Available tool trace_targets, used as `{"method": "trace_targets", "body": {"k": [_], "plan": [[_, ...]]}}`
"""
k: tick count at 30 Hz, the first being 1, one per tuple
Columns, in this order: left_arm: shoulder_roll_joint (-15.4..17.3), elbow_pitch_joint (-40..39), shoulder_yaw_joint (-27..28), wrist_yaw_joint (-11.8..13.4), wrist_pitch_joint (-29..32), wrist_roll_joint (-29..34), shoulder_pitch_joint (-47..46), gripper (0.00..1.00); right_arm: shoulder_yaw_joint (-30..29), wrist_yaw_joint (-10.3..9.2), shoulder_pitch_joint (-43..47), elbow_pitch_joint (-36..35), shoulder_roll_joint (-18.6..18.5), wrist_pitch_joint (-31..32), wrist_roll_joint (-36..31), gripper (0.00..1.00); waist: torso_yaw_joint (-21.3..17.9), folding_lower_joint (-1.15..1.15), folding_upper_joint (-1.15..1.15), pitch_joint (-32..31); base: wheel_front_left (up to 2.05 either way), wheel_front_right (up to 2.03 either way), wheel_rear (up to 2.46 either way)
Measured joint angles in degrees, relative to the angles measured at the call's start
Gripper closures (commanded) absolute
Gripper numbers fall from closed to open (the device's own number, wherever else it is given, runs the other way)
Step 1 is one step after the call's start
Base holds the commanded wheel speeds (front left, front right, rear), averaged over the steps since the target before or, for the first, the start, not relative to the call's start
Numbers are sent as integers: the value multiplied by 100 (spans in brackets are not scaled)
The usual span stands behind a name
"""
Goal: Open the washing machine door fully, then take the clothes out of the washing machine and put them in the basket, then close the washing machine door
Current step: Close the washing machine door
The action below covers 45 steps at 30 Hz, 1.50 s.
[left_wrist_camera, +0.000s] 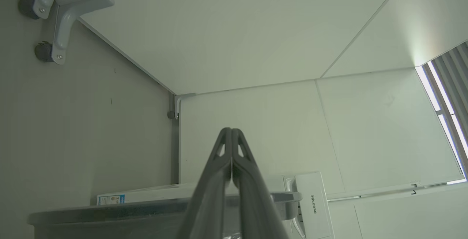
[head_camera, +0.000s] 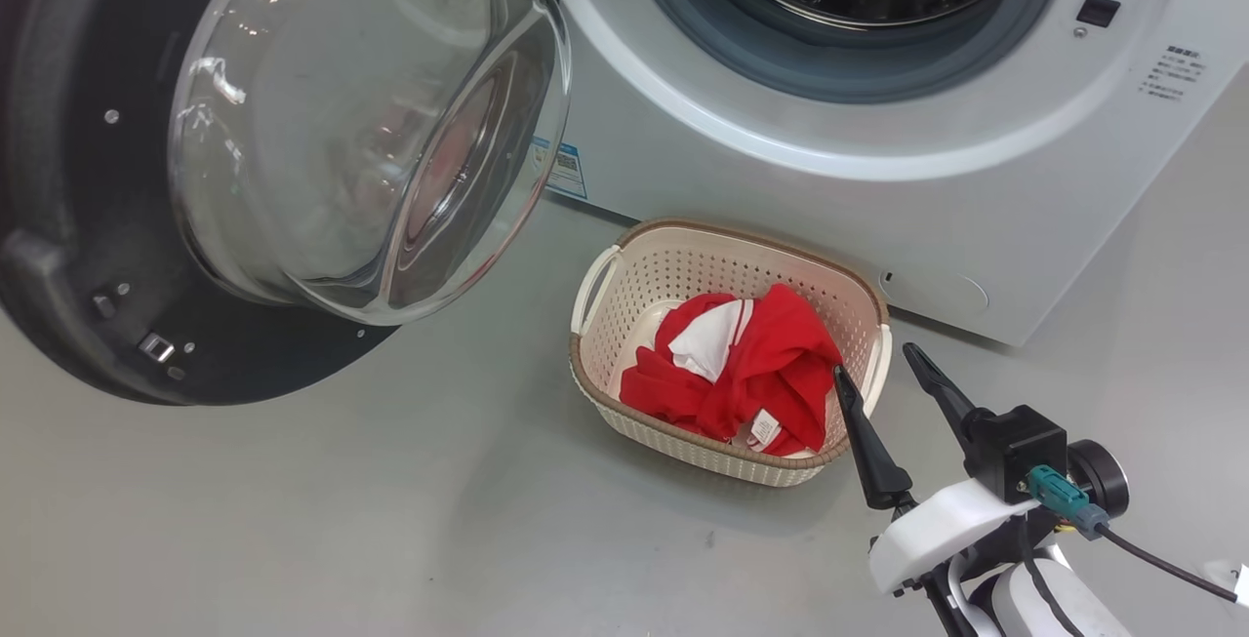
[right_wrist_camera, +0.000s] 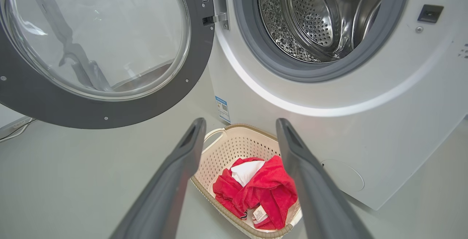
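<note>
The washing machine (head_camera: 800,179) (right_wrist_camera: 384,122) stands with its door (head_camera: 322,130) (right_wrist_camera: 95,45) swung wide to the left, black ring and clear glass bowl facing out. Its steel drum (right_wrist_camera: 314,15) holds nothing that I can see. The red clothes (head_camera: 746,369) (right_wrist_camera: 259,191) with white parts and a small label lie bunched in the cream basket (head_camera: 624,271) (right_wrist_camera: 226,147) on the floor before the machine. My right gripper (head_camera: 873,364) (right_wrist_camera: 239,125) hovers open just right of and above the basket, nothing between its fingers. My left gripper (left_wrist_camera: 231,131) is shut and empty, pointing at a white wall.
Grey floor (head_camera: 342,520) spreads to the left and front of the basket. A round cover (head_camera: 937,291) sits low on the machine's front, a blue sticker (head_camera: 566,169) near its left corner. White panels and a wheeled white frame (left_wrist_camera: 62,19) show in the left wrist view.
</note>
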State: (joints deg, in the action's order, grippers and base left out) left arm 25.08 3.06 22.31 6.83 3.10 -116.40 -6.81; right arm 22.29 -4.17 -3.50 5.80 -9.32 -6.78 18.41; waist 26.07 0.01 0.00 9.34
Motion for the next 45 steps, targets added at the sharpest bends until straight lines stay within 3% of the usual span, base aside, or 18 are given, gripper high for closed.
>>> {"method": "trace_targets", "body": {"k": [12,18,31,45], "plan": [[500,783,-746,3,435,92,-708,100,55,55,-136,-58,-3,53,-42,0,-314,0,0,149,0,0,0],[532,1050,-1137,44,730,105,-948,100,22,54,-152,-62,-18,60,-41,0,-430,0,0,202,0,0,0],[608,1326,-1391,37,1299,93,-1215,100,0,53,-168,-60,-24,59,-41,0,-468,0,0,197,0,0,0],[688,1347,-1613,-267,2205,-70,-1232,100,-20,51,-167,-62,-26,45,-40,0,-426,0,0,149,0,0,0]]}}
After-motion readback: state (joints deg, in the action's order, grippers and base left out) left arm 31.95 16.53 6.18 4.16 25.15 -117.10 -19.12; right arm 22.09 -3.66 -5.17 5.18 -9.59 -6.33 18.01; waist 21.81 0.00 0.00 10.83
